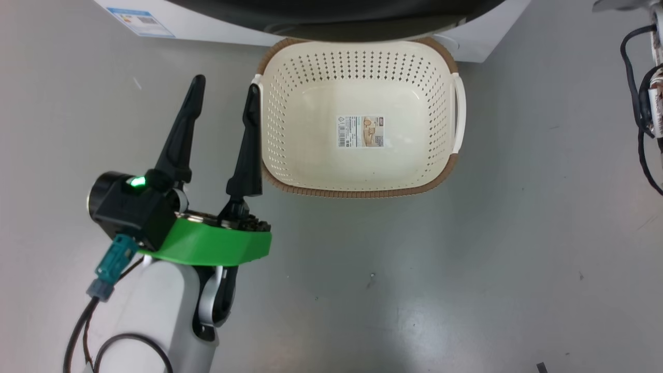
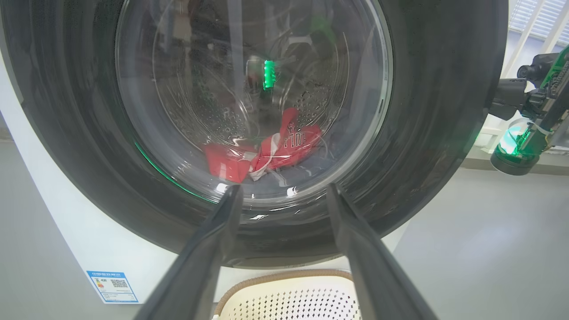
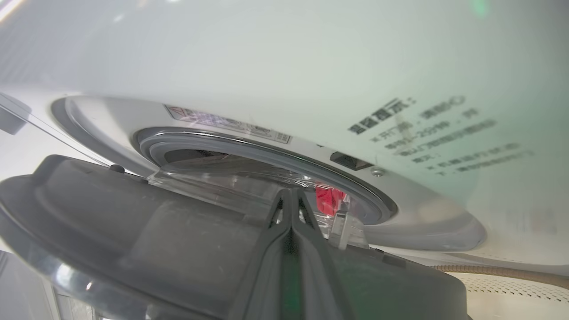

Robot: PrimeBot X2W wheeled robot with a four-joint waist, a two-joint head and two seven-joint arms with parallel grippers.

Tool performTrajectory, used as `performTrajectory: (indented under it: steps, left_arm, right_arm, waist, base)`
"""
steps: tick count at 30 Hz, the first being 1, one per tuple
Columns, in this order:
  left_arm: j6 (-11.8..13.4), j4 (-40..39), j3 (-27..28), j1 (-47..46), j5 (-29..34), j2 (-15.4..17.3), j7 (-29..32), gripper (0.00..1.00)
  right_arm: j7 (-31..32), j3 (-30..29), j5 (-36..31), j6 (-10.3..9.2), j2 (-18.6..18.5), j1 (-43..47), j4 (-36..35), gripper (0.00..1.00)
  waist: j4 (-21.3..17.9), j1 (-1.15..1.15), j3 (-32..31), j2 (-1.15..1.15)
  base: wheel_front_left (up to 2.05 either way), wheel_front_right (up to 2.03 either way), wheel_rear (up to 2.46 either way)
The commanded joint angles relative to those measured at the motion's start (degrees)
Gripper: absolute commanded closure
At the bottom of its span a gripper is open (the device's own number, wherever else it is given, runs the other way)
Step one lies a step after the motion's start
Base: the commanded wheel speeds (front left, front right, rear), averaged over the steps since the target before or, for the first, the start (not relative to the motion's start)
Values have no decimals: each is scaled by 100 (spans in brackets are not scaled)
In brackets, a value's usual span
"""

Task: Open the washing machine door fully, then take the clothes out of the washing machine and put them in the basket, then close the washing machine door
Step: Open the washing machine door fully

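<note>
the left gripper (image 1: 226, 84) stands spread wide, with nothing between its two long, tapering black fingers. its inner finger lies just beside the left handle of the basket (image 1: 362, 192); whether they touch i cannot tell. the basket is cream plastic, rectangular with rounded corners. its walls are dotted with holes, its rim is brown and ribbed like weave, and a sticker (image 1: 360, 131) lies flat on its bottom. it sits on the smooth grey floor (image 1: 492, 248) just before the white washing machine (image 2: 84, 231), which bears a small blue label (image 2: 111, 286) low on its front. ahead of the left fingers is the washing machine door (image 2: 438, 111), a round shiny black ring about a bulging clear glass bowl. through the glass the clothes (image 2: 271, 151), crumpled red fabric with white trim and lettering, lie at the bottom of the perforated steel drum (image 2: 209, 120). the right gripper (image 3: 291, 192) is pressed together with nothing seen between its fingers. its tips are at the door's inner edge, where the door stands slightly off the grey rubber gasket (image 3: 249, 149).
</note>
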Motion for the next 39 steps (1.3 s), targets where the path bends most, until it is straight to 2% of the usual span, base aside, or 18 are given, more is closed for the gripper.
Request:
performTrajectory:
  steps: [1,17,39]
  left_arm:
    - [31,-151,137,-31,-41,142,-28,0]
    - [59,-119,89,76,-71,142,-28,0]
    - [203,53,-204,439,-325,142,-28,0]
  right_arm:
    - [147,39,117,45,243,222,-232,100]
    - [461,-46,325,45,263,961,-464,100]
    - [759,-97,376,45,177,2597,-1274,100]
  waist:
    - [5,0,-68,0]
    - [17,0,-563,0]
    - [504,0,-1596,0]
  base:
    - [0,0,0]
    - [0,0,0]
    - [0,0,0]
